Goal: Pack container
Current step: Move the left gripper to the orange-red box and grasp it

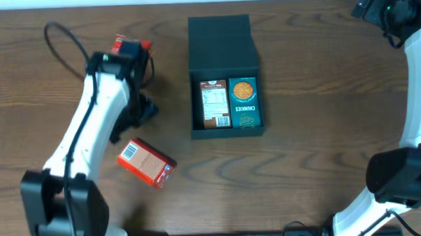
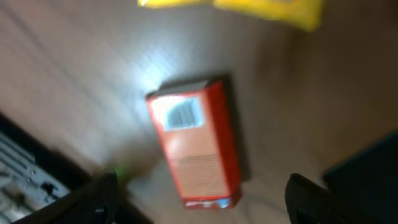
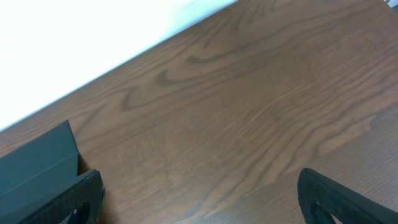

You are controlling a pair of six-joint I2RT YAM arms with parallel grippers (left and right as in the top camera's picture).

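Matte cardboard container, lid open, two flat packets inside. The left hand spreads wide over a red rectangular carton; the right hand gapes above wood-grain tabletop.

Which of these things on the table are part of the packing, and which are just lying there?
Job: container; brown packet and teal packet inside it; near red packet and far red packet, probably still to pack.
Lying about: blurred yellow thing.

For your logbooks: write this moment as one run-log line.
left end effector open above red box | right end effector open | container open, two packets inside
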